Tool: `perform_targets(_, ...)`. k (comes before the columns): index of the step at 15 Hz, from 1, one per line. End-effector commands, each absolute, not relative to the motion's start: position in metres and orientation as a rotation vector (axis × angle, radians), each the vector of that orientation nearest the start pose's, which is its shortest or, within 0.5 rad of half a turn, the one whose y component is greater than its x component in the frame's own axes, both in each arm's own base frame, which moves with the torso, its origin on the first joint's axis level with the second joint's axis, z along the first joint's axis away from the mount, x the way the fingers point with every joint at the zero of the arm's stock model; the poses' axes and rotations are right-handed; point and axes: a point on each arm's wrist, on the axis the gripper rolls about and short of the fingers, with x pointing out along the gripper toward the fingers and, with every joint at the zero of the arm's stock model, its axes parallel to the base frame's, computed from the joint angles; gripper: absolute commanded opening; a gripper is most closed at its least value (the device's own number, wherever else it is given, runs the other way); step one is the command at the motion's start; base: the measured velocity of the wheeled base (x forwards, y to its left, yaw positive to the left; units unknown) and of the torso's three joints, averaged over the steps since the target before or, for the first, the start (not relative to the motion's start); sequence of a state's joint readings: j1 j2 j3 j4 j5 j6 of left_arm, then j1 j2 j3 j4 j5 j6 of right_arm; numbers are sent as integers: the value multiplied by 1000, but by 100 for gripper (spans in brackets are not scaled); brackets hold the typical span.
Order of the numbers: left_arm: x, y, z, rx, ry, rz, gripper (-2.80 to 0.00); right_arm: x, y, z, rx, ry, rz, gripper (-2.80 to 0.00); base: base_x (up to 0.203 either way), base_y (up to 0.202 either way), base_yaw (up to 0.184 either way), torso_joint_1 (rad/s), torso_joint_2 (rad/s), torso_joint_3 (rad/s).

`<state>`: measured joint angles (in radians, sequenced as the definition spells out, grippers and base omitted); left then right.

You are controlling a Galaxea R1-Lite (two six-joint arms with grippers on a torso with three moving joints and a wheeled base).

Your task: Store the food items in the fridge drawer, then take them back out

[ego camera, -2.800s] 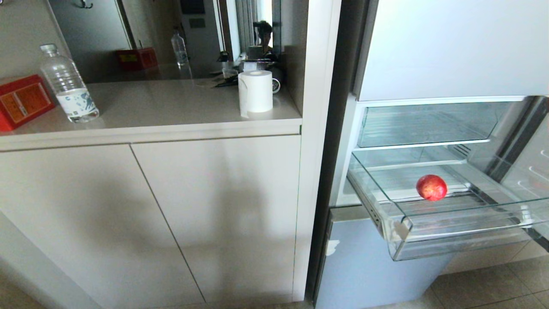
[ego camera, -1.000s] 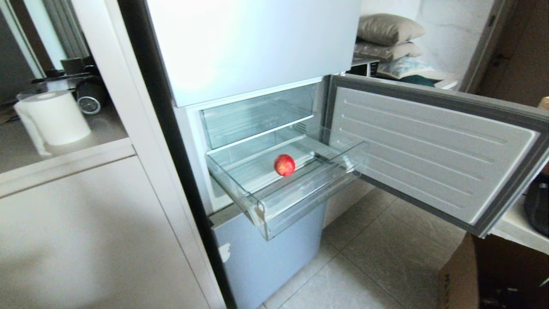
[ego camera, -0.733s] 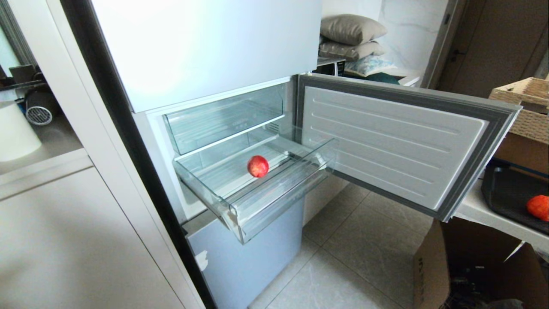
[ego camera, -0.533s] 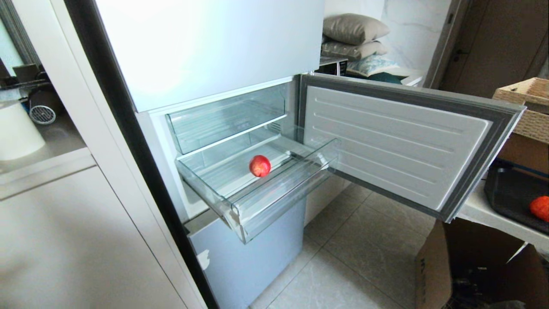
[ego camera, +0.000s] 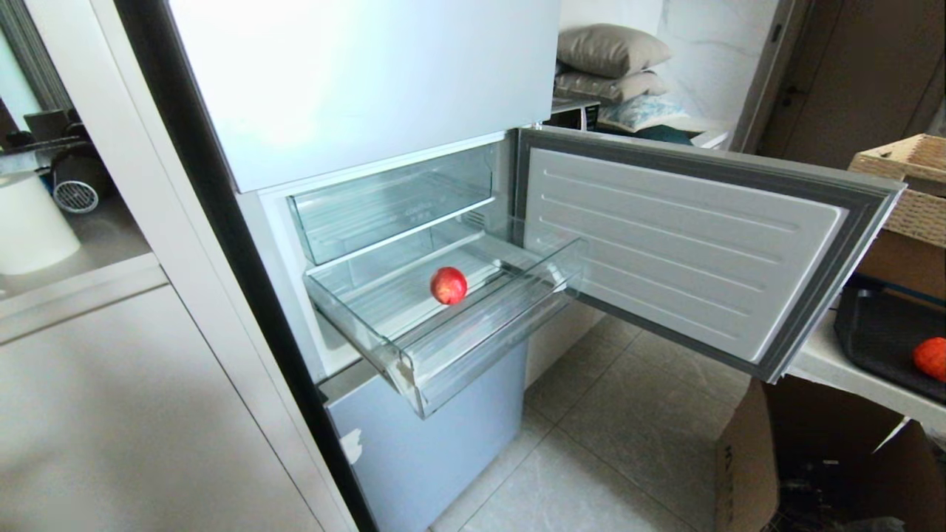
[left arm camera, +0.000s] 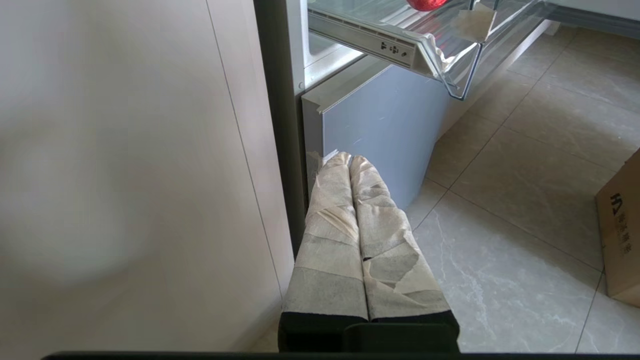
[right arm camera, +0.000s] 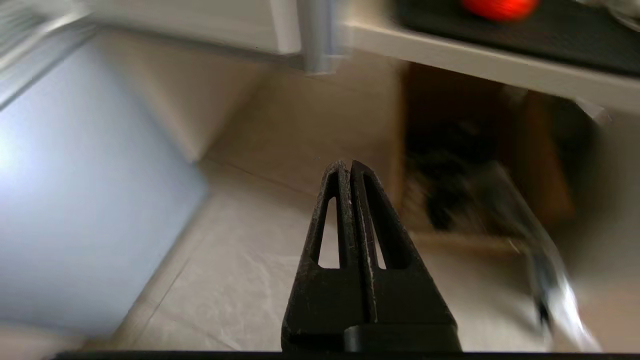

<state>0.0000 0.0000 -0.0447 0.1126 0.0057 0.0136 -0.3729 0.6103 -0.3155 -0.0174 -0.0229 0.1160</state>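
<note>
So far one red food item (ego camera: pixel 448 285) lies in the pulled-out fridge drawer (ego camera: pixel 480 347) at frame centre; the orange-red one (ego camera: pixel 931 357) waits on the dark tray (ego camera: pixel 876 336) at right edge. Both tools, left (left arm camera: pixel 349 159) and right (right arm camera: pixel 348 164), are pressed closed, empty.

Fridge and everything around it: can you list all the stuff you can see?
fridge drawer: one, clear, pulled out of the open fridge
taller drawer: one, clear, above it, pushed in
red food item: one, in the fridge drawer
orange-red food item: one, on the black tray
black tray: one, on the white counter at right
fridge door: one, white inside, swung open
pillows: a grey stack behind the fridge
wicker basket: one, tan, far right
paper roll: one, white, left counter
cardboard box: one, brown, on the floor
left gripper: taped, shut, low by the fridge
right gripper: black, shut, above the floor
</note>
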Motion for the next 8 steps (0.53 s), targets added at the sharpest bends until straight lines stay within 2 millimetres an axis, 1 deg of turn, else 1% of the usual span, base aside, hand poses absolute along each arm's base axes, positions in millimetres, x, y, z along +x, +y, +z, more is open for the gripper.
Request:
perform_targets(1,-26,0,76,14,71,6,-280,86,-54,168,267,414,-536,-280,0,0,0,0,0,0)
perform_targets(3,-26,0,76,14,71,6,-280,112,-81,164,304,420,-552,-280,0,0,0,0,0,0)
perform_targets(4,-26,0,76,14,71,6,-280,124,-93,161,309,418,-553,0,0,0,0,0,0,0)
perform_targets(6,-26,0,76,14,71,6,-280,146,-114,154,305,413,-549,0,0,0,0,0,0,0)
perform_targets(8,-26,0,76,14,71,6,-280,166,-132,151,296,390,-529,0,0,0,0,0,0,0)
